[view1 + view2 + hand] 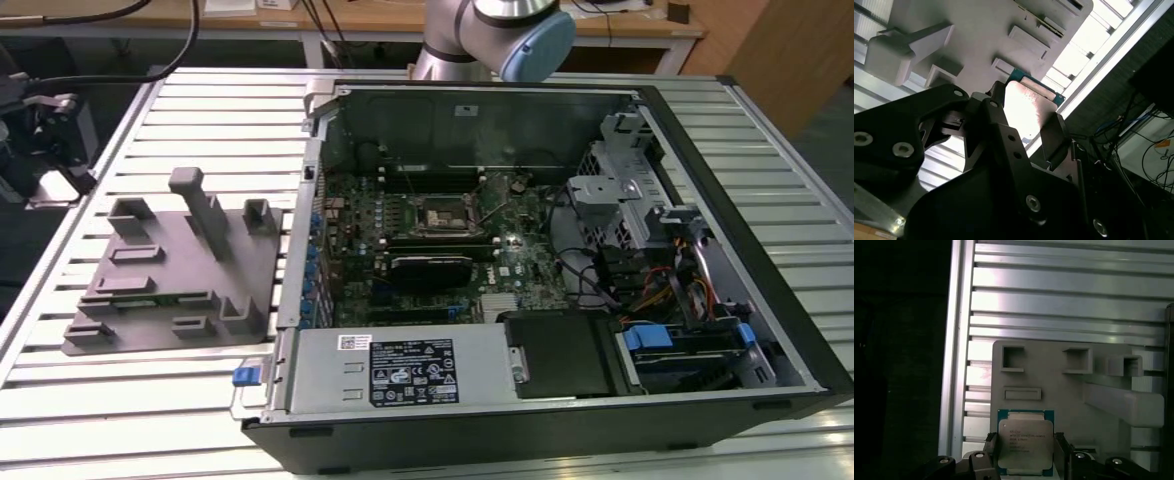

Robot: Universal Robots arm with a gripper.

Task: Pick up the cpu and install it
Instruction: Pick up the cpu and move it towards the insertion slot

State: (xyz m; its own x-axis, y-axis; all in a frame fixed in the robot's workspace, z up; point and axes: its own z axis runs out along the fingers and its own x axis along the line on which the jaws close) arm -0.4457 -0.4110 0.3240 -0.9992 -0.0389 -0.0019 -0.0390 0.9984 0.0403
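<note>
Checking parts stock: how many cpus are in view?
1: the cpu, gripped in the claw, with the fixture beyond it. Others may be hidden inside the case.

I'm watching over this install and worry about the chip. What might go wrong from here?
The claw grips the cpu by two thin edges over the grey fixture; it may slip or tilt. The socket sits low inside the open case, with cables nearby; a skewed chip could seat badly.
</note>
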